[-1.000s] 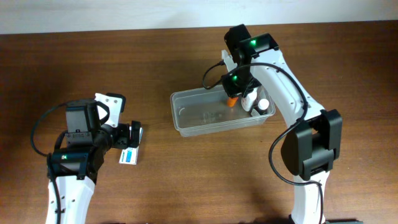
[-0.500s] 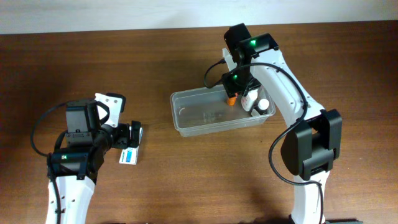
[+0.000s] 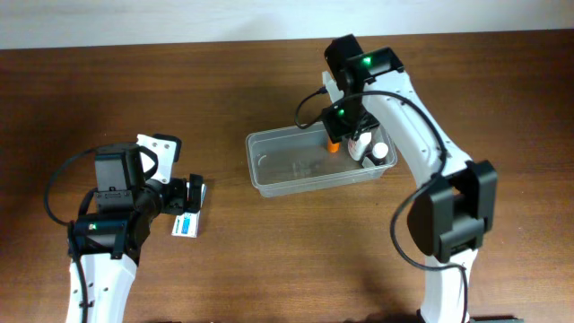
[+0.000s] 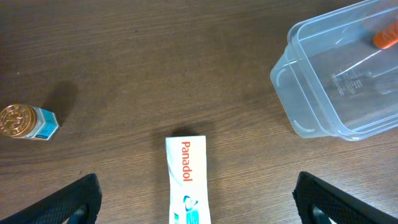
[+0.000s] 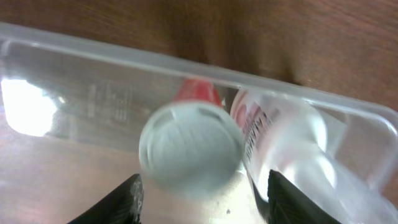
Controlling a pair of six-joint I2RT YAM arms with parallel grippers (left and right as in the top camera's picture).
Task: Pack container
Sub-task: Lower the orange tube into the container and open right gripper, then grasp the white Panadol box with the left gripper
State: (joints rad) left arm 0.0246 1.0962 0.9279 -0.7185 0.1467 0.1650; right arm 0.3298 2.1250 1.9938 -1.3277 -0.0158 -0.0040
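Container [image 3: 269,179] sits mid-bench [image 3: 224,81], long side roughly left-right, open top up. Its right end holds white bottles [image 3: 378,154], and an orange piece [image 3: 333,144] shows just left of them, right under the right hand [image 3: 336,135].

Right wrist view: right hand [image 5: 202,186] is over the tub wall [image 5: 93,56], fingers [image 5: 127,199] partly apart. A blurred round pale cap [image 5: 189,149] sits between them, with something red [image 5: 196,92] behind it and a white bottle with red print [image 5: 273,130] beside it. The fingers are open, not gripping the cap.

Left hand [image 4: 196,179] is spread wide and holds nothing. It is well above the bench, well left of the container [image 4: 298,118]. A Panadol box [image 4: 185,180] lies flat on the wood below its fingers [image 4: 81,193], not touching them. A small gold-topped item on a blue-white pack [image 4: 25,121] lies further left, apart from the box.
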